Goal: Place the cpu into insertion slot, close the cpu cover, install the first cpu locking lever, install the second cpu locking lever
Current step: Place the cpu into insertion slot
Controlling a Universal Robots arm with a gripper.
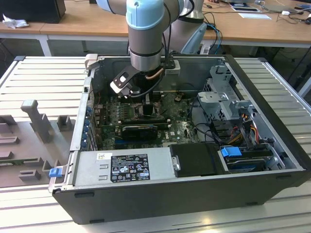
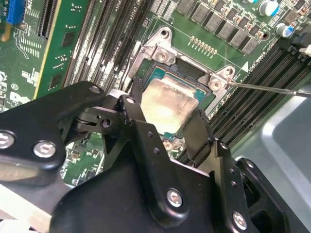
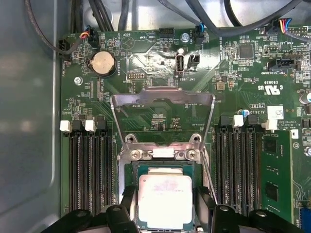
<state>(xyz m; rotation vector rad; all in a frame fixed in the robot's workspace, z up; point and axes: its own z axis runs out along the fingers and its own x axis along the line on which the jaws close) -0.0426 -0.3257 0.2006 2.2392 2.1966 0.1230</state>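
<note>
The cpu (image 3: pixel 166 191), a square chip with a dull silver top, sits at the black-framed insertion slot (image 3: pixel 128 177) on the green motherboard. My gripper (image 3: pixel 166 208) is down over it, with one black finger (image 3: pixel 129 206) beside each of two opposite sides. In the second wrist view the fingers (image 2: pixel 132 112) also flank the cpu (image 2: pixel 167 99) in the slot (image 2: pixel 192 73). The cpu cover (image 3: pixel 163 98), a thin silver frame with a large window, is swung open away from the socket. A thin locking lever (image 2: pixel 265 88) sticks out free beside the socket. In the exterior view the gripper (image 1: pixel 146 104) reaches down into the open computer case.
Long black memory slots (image 3: pixel 90 165) run along both sides of the socket. A coin battery (image 3: pixel 103 63) and cables lie beyond the cover. A long black card (image 1: pixel 141 130), the power supply (image 1: pixel 126 167) and a drive cage (image 1: pixel 228 102) crowd the case.
</note>
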